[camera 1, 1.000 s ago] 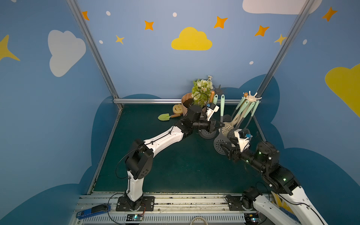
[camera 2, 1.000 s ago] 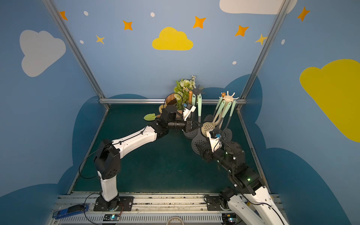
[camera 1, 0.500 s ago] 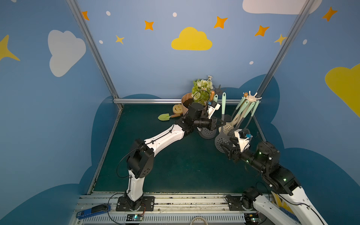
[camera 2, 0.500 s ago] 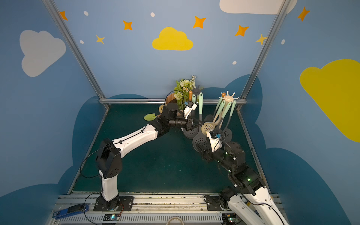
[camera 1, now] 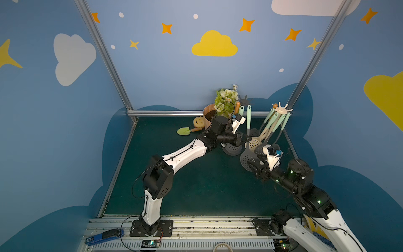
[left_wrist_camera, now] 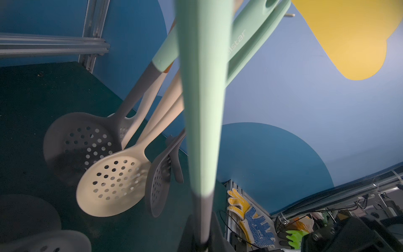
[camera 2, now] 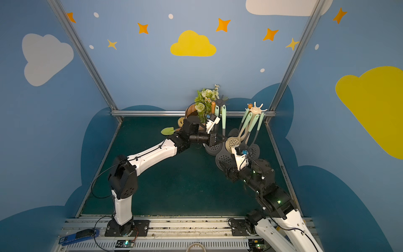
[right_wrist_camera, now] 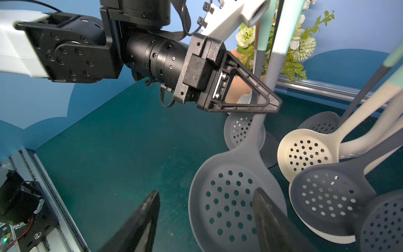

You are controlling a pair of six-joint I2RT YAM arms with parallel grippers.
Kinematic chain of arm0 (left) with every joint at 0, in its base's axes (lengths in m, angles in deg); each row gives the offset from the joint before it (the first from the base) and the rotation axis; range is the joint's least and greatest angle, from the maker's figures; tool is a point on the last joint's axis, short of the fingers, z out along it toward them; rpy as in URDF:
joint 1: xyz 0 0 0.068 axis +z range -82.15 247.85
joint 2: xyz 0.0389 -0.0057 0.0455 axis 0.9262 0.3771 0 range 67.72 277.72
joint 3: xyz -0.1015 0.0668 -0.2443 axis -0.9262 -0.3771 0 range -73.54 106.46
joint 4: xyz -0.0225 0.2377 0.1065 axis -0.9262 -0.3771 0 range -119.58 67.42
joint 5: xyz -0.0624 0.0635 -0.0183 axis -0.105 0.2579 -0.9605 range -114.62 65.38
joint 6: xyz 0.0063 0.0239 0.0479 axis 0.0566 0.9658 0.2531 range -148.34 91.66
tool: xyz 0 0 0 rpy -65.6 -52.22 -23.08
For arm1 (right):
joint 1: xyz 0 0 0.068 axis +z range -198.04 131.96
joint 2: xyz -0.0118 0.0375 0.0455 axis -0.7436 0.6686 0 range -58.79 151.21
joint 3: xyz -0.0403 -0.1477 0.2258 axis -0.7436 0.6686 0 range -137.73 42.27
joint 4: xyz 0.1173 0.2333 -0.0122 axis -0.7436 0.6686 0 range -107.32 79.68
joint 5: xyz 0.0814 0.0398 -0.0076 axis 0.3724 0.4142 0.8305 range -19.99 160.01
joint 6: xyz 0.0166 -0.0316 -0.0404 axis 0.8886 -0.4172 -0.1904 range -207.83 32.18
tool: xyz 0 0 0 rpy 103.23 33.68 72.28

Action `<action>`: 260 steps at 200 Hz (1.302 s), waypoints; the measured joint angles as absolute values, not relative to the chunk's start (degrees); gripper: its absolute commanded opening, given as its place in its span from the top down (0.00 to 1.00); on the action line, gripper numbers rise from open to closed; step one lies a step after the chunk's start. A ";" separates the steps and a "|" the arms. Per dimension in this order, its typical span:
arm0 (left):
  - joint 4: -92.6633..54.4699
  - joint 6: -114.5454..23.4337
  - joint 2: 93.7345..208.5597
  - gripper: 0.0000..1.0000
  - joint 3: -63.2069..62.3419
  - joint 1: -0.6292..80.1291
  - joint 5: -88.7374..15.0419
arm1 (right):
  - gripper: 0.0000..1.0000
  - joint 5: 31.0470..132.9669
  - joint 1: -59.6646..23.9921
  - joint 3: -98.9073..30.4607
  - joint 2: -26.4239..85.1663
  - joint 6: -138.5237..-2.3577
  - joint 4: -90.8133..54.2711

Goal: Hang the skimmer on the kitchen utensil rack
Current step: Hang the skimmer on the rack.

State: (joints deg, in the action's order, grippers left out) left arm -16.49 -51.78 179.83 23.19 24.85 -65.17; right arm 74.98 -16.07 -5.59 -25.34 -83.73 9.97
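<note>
The skimmer [camera 1: 248, 122] has a mint-green handle, a grey stem and a round grey perforated head [right_wrist_camera: 229, 200]. It stands upright in both top views. My left gripper [camera 1: 247, 139] [left_wrist_camera: 202, 242] is shut on the grey stem just below the handle [left_wrist_camera: 202, 109]. The handle's top is beside the prongs of a dark rack [camera 1: 245, 100] and left of the cream kitchen utensil rack [camera 1: 281, 109], which holds several skimmers [right_wrist_camera: 305, 152]. My right gripper [right_wrist_camera: 206, 191] [camera 1: 253, 168] is open, one finger in front of the skimmer's head and not touching it.
A pot of flowers [camera 1: 225, 102], a smiley sponge [camera 1: 198, 122] and a green trowel [camera 1: 184, 131] sit at the back. The dark rack's base [right_wrist_camera: 269, 152] and its two hanging utensils [right_wrist_camera: 239, 131] stand behind the held one. The frame rail [camera 1: 165, 113] bounds the back.
My left arm has lifted and shifted slightly to the right with the skimmer in its grip. My right arm has hardly moved and stays open.
</note>
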 measured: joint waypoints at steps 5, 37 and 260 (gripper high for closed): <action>-16.56 -52.00 179.96 0.95 23.34 24.87 -65.04 | 0.33 75.00 -16.07 -5.59 -25.34 -83.73 9.97; -17.76 -53.09 180.71 0.90 24.94 25.04 -63.91 | 0.33 74.98 -16.07 -5.59 -25.34 -83.73 9.97; -32.47 -47.82 165.19 0.00 15.50 27.16 -51.71 | 0.13 65.41 -16.55 -4.23 -24.73 -79.01 9.88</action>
